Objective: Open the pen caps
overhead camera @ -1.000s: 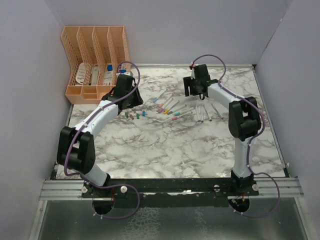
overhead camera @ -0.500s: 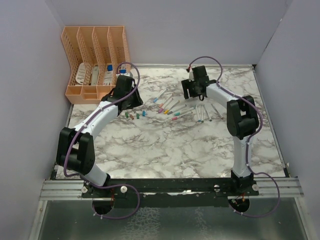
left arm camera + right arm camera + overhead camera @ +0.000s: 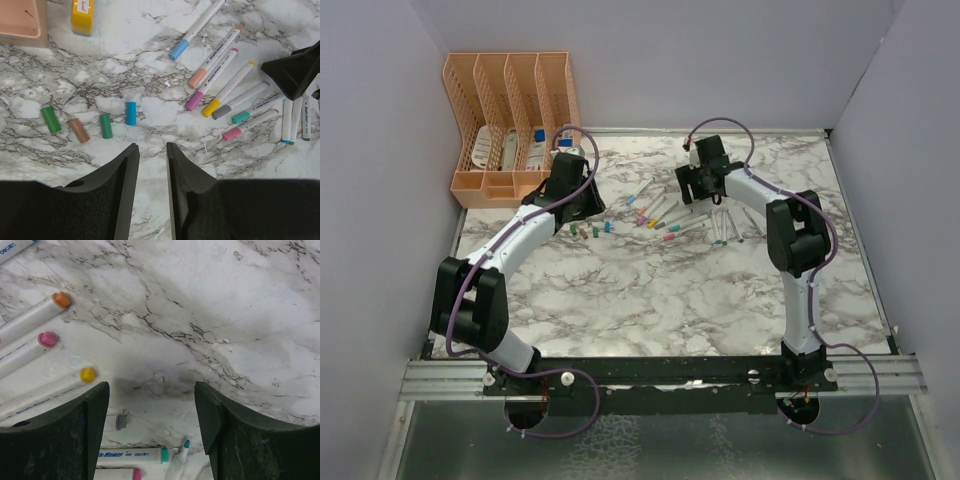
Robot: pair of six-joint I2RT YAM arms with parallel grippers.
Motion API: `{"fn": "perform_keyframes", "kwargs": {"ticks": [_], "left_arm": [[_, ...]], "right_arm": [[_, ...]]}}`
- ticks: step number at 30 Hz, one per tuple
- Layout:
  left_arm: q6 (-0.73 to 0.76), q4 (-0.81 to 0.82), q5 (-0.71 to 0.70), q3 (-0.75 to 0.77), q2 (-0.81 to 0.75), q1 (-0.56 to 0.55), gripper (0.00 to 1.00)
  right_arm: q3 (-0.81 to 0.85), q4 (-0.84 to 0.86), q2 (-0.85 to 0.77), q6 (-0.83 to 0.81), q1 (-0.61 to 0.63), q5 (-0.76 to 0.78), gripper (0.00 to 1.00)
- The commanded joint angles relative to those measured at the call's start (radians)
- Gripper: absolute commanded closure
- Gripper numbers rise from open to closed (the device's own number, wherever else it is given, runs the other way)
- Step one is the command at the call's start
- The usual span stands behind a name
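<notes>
Right gripper [image 3: 152, 390] stands wide and empty over bare marble, just beside the capped pens [image 3: 22, 352]. Left gripper [image 3: 152, 147] is nearly closed, empty, near four loose pen caps [image 3: 105, 126]. My worry: pens lie packed, so wide jaws may pinch two or scatter them.

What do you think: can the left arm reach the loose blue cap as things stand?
Probably yes: the left end effector hovers empty just short of the blue cap, with only bare marble between them. The neighbouring green cap lies apart, blocking nothing.
</notes>
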Motion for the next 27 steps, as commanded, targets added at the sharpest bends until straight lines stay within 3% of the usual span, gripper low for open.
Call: {"fn": "perform_keyframes", "kwargs": {"ticks": [1, 27], "left_arm": [[-0.009, 0.019, 0.008, -0.004, -0.033, 0.000, 0.68], [-0.014, 0.043, 0.023, -0.041, -0.055, 0.000, 0.68]], "right_arm": [[0.024, -0.021, 0.020, -0.018, 0.014, -0.016, 0.31], [-0.244, -0.078, -0.145, -0.006, 0.075, 0.163, 0.31]]}}
